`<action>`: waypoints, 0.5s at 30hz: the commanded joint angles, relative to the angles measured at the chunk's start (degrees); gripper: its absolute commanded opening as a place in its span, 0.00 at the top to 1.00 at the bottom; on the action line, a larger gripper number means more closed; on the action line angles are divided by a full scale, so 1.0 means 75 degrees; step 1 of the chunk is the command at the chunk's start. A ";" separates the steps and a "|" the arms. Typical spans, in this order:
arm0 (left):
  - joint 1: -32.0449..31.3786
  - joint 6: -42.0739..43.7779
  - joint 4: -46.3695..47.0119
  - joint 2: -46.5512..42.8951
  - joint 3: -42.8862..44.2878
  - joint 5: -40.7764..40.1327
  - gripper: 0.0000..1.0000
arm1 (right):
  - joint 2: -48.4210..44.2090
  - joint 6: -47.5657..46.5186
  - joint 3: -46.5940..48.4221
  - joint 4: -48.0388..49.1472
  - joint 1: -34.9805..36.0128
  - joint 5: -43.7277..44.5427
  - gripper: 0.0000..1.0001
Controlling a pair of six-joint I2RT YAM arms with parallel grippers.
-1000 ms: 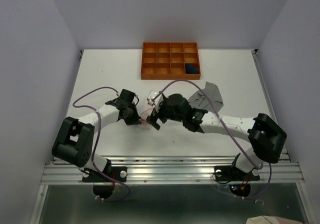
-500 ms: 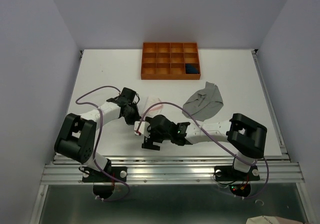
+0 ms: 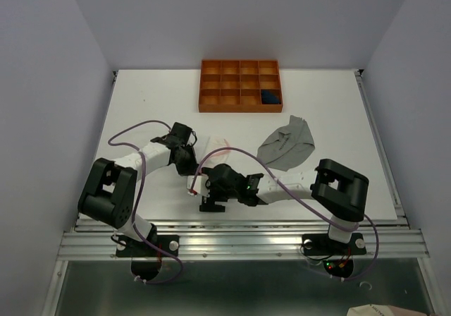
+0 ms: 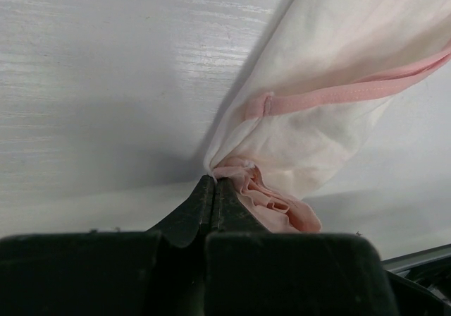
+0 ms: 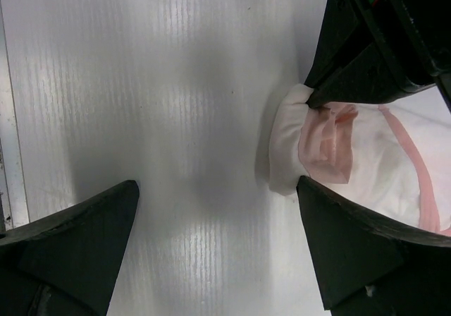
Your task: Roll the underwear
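Observation:
The pale pink-white underwear (image 4: 317, 83) lies on the white table, and my left gripper (image 4: 215, 183) is shut on its bunched pink-trimmed edge. From above, this garment (image 3: 214, 145) stretches from mid-table toward the near side, with the left gripper (image 3: 187, 159) at its left edge. My right gripper (image 5: 218, 189) stands open over bare table, its right finger (image 5: 338, 238) beside the garment's folded end (image 5: 352, 154), nothing between the fingers. The right gripper (image 3: 206, 193) sits just near of the cloth. Grey underwear (image 3: 287, 144) lies crumpled to the right. Navy underwear (image 3: 269, 97) fills one tray compartment.
An orange compartment tray (image 3: 239, 85) stands at the back centre of the table. Purple cables loop over both arms. A metal rail (image 3: 239, 237) runs along the near table edge. Grey walls close in the left, right and back.
My right arm has swung from mid-table down toward the near edge, uncovering the pale cloth. The left gripper has stayed shut on the cloth, barely moving.

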 commanded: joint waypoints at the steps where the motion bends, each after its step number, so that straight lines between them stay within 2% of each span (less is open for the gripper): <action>1: -0.0026 0.0273 -0.0525 0.0409 -0.0119 -0.0079 1.00 | -0.0117 -0.0190 -0.0003 0.0811 0.0079 -0.0354 0.00; 7: -0.0015 0.0238 -0.0560 0.0374 -0.0130 -0.0173 1.00 | 0.0164 -0.0285 0.0242 0.0811 -0.0073 -0.0225 0.08; 15: -0.0026 0.0215 -0.0630 0.0456 -0.0072 -0.0302 1.00 | -0.0304 -0.0191 0.0348 0.0121 -0.0074 0.0021 0.08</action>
